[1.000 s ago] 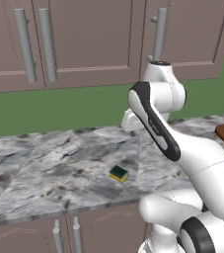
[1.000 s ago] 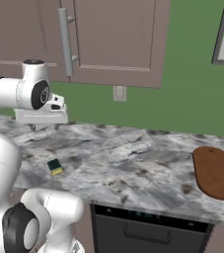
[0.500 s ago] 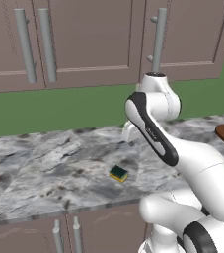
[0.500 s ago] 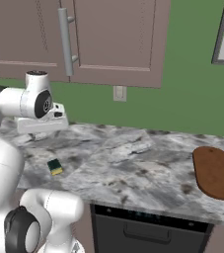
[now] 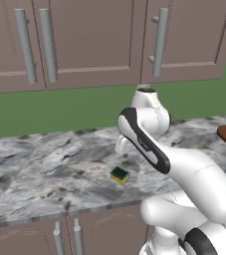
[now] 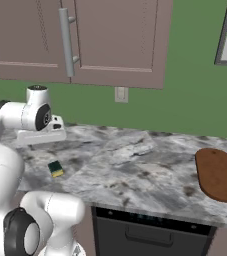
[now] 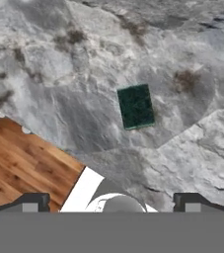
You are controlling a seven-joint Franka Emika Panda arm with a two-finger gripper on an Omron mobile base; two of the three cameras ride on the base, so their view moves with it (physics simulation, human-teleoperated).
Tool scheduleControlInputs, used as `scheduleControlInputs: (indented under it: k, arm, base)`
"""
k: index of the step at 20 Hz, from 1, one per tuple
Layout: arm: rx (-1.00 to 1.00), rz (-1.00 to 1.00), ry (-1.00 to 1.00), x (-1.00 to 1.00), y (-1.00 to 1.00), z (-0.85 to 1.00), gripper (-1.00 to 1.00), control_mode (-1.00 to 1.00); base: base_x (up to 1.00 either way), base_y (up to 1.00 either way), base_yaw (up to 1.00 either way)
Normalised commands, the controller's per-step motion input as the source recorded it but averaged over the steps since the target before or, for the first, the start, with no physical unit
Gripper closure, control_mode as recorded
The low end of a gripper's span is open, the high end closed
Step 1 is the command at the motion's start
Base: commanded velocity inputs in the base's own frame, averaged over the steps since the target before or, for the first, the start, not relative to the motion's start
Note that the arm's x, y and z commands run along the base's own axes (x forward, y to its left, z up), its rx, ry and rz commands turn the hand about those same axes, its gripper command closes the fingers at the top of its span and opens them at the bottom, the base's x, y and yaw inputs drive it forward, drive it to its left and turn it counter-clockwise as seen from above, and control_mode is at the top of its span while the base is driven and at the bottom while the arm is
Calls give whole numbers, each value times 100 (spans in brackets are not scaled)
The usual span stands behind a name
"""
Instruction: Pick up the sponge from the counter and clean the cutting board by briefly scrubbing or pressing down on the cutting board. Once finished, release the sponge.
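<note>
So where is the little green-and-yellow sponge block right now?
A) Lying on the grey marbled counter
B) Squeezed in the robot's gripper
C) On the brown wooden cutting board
A: the small green-topped, yellow-bodied sponge lies flat on the grey marbled counter, far from the reddish-brown oval wooden cutting board, with the open gripper above it, not touching.

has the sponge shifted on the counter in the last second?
No. The sponge lies at the same spot on the counter, just inside its front edge, in both base views; the open gripper hangs above it.

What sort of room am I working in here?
A kitchen, most likely: a marbled stone counter runs under brown wall cabinets, with a sponge and a wooden cutting board lying on it and what looks like an oven front below.
</note>
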Motion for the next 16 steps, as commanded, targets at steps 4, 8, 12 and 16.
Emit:
scheduleControlInputs:
  k: [4,8,12,16]
  arm:
    - [1,0,1,44,-6,-52,-100,-100]
    - [0,0,0,44,0,-48,-100,-100]
    - [-1,0,0,40,3,-54,-100,-100]
    - [-4,0,2,39,9,-66,-100,-100]
  base:
    - [0,0,0]
    - [0,0,0]
    - [0,0,0]
    - [0,0,0]
